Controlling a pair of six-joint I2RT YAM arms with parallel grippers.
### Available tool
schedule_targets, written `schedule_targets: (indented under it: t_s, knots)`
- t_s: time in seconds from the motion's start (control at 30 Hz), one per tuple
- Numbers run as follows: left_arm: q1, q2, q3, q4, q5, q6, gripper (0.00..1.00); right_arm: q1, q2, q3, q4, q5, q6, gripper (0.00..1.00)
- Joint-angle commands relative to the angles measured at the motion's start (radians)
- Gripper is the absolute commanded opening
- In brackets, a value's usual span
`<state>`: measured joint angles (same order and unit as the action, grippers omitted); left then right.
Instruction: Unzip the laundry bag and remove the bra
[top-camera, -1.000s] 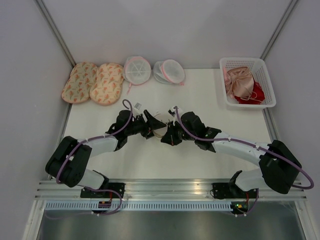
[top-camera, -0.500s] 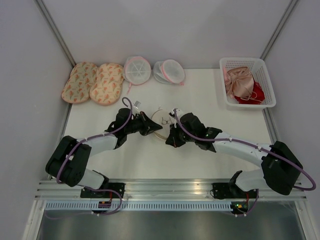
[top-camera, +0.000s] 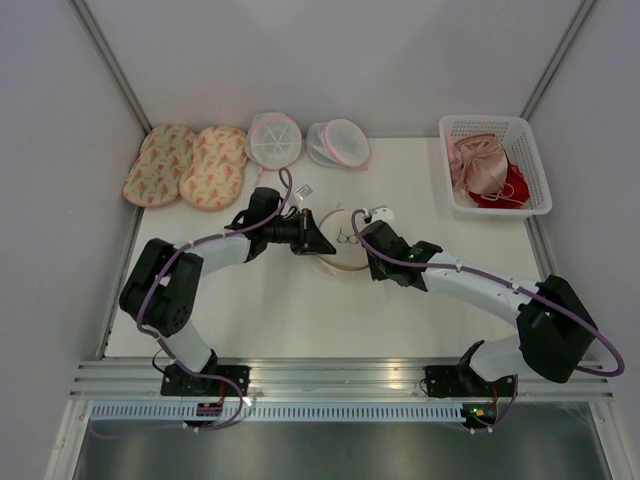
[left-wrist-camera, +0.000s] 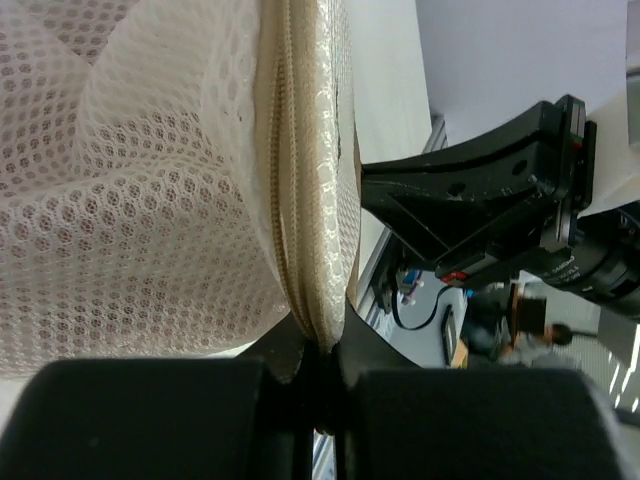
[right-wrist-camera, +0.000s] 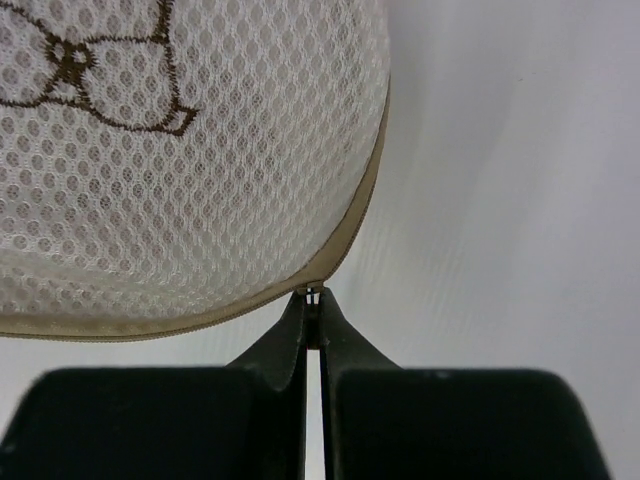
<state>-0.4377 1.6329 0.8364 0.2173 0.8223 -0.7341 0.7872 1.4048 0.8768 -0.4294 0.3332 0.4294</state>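
laundry bag (top-camera: 340, 244) sits mid-surface (top-camera: 290, 310), wedged between both arms
left end effector (left-wrist-camera: 318, 350) clamped on zipped seam edge, guessing it anchors bag so it won't slide
right end effector (right-wrist-camera: 313, 325) pinched shut on zipper pull (right-wrist-camera: 314, 296), set to drag round rim
zip looks closed, bra not visible through mesh, probably inside
white basket (top-camera: 485, 121) far right: pinkish-beige satin fabric (top-camera: 478, 160) + red garment (top-camera: 510, 190)

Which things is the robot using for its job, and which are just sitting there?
Job: laundry bag, left gripper pinching its zipped edge, right gripper pinching the zip pull. The bra is not visible.

Lying about: peach floral bags, pink-trimmed mesh bags, basket holding beige fabric and a red garment.
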Motion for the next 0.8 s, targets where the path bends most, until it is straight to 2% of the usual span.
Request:
schedule_targets:
  t_s: [0.0, 0.03, 0.07, 0.1, 0.13, 0.23, 0.27, 0.37, 0.47, 0.57, 0.6, 0.63, 0.77]
  knots:
    - [0.008, 0.080, 0.092, -0.081, 0.262, 0.174, 0.10, -0.026, 0.004, 0.045, -0.063, 0.161, -0.024, 0.00]
    - [0.008, 0.088, 0.098, -0.081, 0.261, 0.200, 0.23, -0.026, -0.001, 0.053, -0.060, 0.153, -0.024, 0.00]
    - [0.008, 0.096, 0.113, -0.087, 0.242, 0.211, 0.40, -0.026, -0.007, 0.053, -0.060, 0.145, -0.024, 0.00]
    - [0.008, 0.100, 0.124, -0.102, 0.213, 0.222, 0.89, -0.026, -0.023, 0.051, -0.055, 0.136, -0.027, 0.00]
    - [0.008, 0.097, 0.130, -0.136, 0.171, 0.229, 0.99, -0.026, -0.032, 0.044, -0.045, 0.126, -0.032, 0.00]
    - [0.008, 0.032, 0.132, -0.209, -0.064, 0.208, 1.00, -0.028, -0.062, 0.025, -0.029, 0.076, -0.032, 0.00]
    - [0.010, 0.003, 0.109, -0.241, -0.257, 0.191, 1.00, -0.025, -0.075, 0.021, -0.026, 0.061, -0.031, 0.00]
    - [0.010, -0.163, 0.026, -0.311, -0.551, 0.092, 1.00, -0.026, -0.093, -0.001, 0.004, -0.003, -0.024, 0.01]
    - [0.004, -0.310, -0.086, -0.288, -0.580, -0.020, 1.00, -0.025, -0.101, -0.028, 0.085, -0.172, -0.024, 0.01]
    - [-0.003, -0.406, -0.189, -0.251, -0.517, -0.140, 1.00, -0.025, -0.074, -0.061, 0.231, -0.509, -0.026, 0.00]
    - [-0.007, -0.422, -0.216, -0.184, -0.493, -0.172, 0.99, -0.025, -0.058, -0.070, 0.276, -0.722, -0.018, 0.00]
    - [-0.010, -0.432, -0.238, -0.156, -0.468, -0.227, 1.00, -0.022, -0.040, -0.071, 0.366, -0.800, -0.003, 0.01]
    - [-0.016, -0.406, -0.306, -0.007, -0.327, -0.318, 1.00, 0.021, -0.001, -0.078, 0.540, -0.933, 0.054, 0.01]
